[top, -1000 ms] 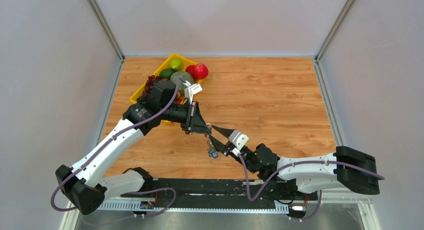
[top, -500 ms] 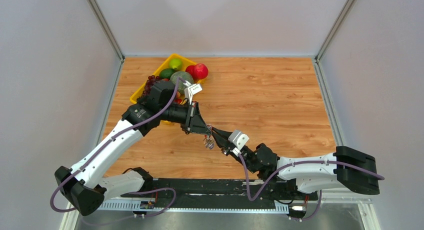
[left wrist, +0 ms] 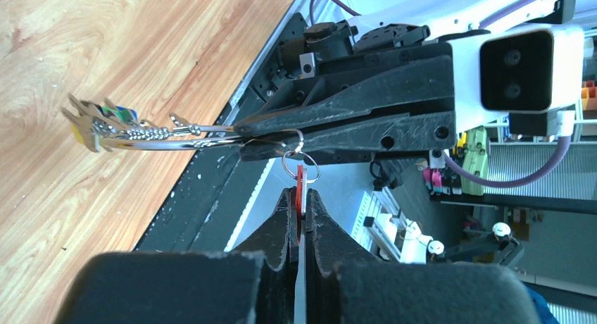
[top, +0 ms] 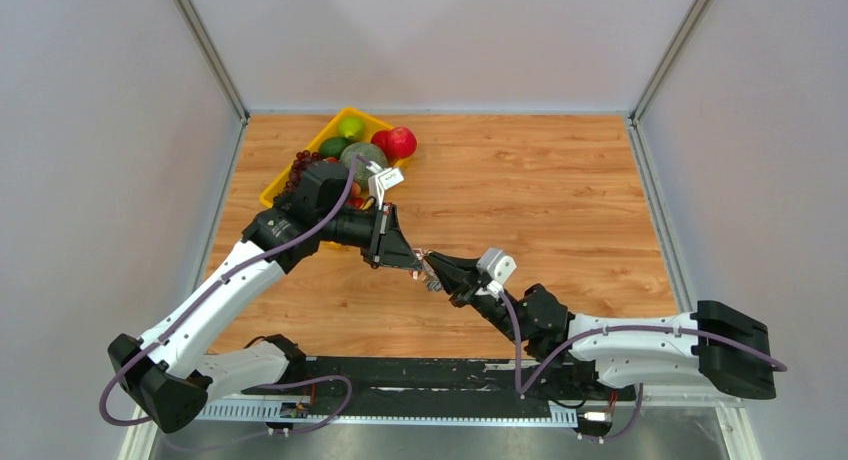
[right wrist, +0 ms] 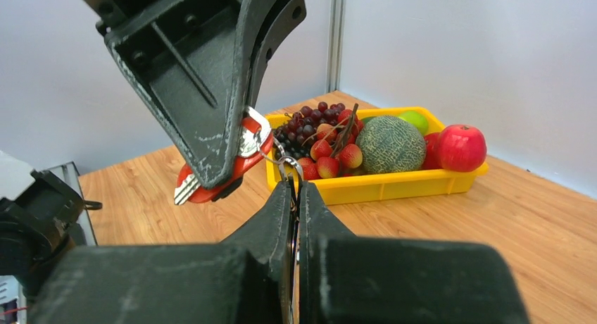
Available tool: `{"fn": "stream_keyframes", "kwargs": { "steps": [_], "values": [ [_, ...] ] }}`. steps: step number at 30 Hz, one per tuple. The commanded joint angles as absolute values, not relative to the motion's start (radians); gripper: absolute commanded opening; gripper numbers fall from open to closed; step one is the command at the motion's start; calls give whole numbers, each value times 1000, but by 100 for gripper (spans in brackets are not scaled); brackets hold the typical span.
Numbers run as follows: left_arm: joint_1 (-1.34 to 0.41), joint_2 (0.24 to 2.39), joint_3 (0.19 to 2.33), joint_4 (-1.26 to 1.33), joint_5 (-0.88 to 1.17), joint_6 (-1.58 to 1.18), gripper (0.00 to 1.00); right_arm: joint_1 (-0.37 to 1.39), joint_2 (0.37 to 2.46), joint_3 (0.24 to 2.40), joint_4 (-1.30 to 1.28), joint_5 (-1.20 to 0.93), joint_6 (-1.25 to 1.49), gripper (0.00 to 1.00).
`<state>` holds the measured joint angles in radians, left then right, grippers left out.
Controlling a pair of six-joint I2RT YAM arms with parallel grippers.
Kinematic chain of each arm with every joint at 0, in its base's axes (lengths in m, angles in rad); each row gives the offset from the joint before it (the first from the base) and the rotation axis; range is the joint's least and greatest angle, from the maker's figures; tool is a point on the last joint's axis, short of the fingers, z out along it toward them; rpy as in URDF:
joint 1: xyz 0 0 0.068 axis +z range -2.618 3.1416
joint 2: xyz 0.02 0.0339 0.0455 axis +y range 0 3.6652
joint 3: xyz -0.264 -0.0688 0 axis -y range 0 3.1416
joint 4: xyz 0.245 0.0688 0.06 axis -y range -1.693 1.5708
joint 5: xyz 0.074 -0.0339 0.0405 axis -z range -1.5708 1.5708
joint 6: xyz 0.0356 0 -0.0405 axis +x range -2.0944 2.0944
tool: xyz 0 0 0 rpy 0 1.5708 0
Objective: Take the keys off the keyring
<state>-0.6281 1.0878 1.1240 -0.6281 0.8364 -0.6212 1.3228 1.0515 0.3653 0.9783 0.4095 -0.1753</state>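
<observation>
My left gripper (top: 413,262) is shut on a red-tagged key (left wrist: 300,182), seen edge-on between its pads in the left wrist view. A small wire ring (left wrist: 301,165) links that key to the thin silver keyring (left wrist: 151,144). My right gripper (top: 436,269) is shut on the keyring, its tips (left wrist: 243,136) just below my left gripper (left wrist: 300,194). The other keys (left wrist: 95,123), with yellow, blue and green tags, hang bunched at the ring's far end. In the right wrist view my right gripper (right wrist: 296,187) clamps the wire just below the red key (right wrist: 193,188). All is held above the table.
A yellow fruit tray (top: 322,133) with grapes, a melon, limes and an apple (top: 401,141) sits at the back left, behind my left arm; it also shows in the right wrist view (right wrist: 394,184). Grey walls enclose the wooden table (top: 560,200).
My right gripper was open beside the left gripper's tips; it has shut on the keyring. The key bunch has lifted with it.
</observation>
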Motion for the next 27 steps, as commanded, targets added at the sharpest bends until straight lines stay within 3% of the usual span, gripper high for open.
{"fn": "stream_keyframes", "kwargs": {
  "steps": [1,13,19,27],
  "values": [
    [-631,1074,1098,-610,858,-598,0,1304,999,372,969,363,-66,0],
    [-635,1150,1028,-656,848,-504,0,1292,959,409,895,307,-15,0],
    [-630,1152,1027,-735,686,-412,0,1239,884,397,778,365,91,0],
    [-573,1181,967,-714,518,-376,0,1106,772,415,508,247,254,0]
  ]
}}
